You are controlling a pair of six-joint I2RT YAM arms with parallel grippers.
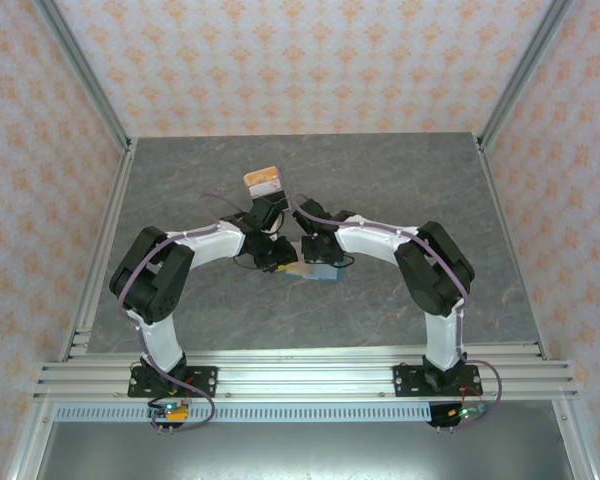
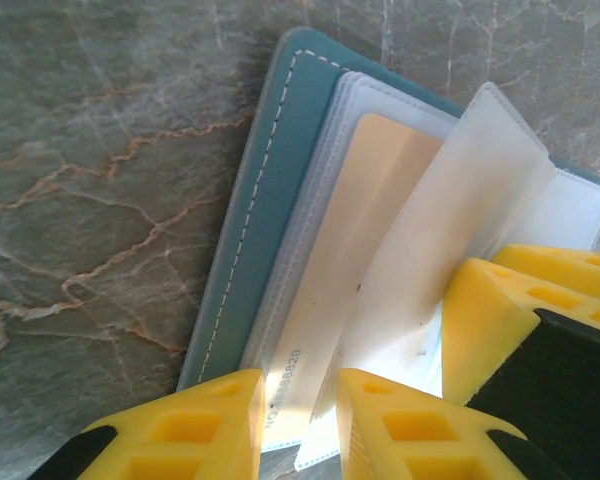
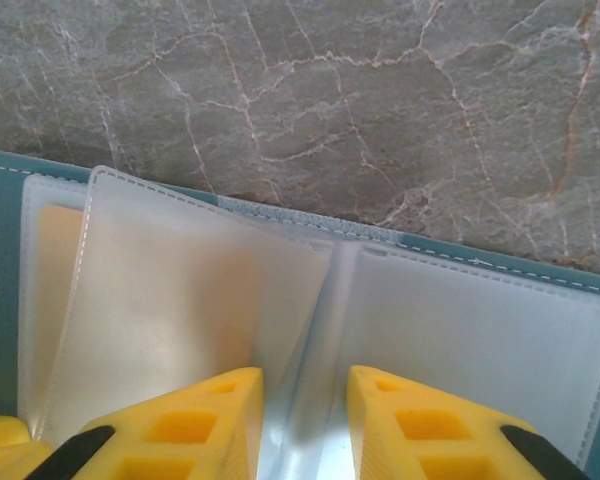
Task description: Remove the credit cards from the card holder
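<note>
Currently your holder (image 1: pixel 318 272) lies open on the table (image 1: pixel 430 180), midway between the two arms, with a small pile of cards (image 1: pixel 263 182) further back. Your left end effector (image 2: pixel 298 420) has its jaws a little apart around the near end of a tan card (image 2: pixel 370 200) lying in the holder; you cannot tell whether it grips. Your right end effector (image 3: pixel 305 420) straddles the centre fold beside a raised clear sleeve (image 3: pixel 180 290); its grip is equally unclear.
</note>
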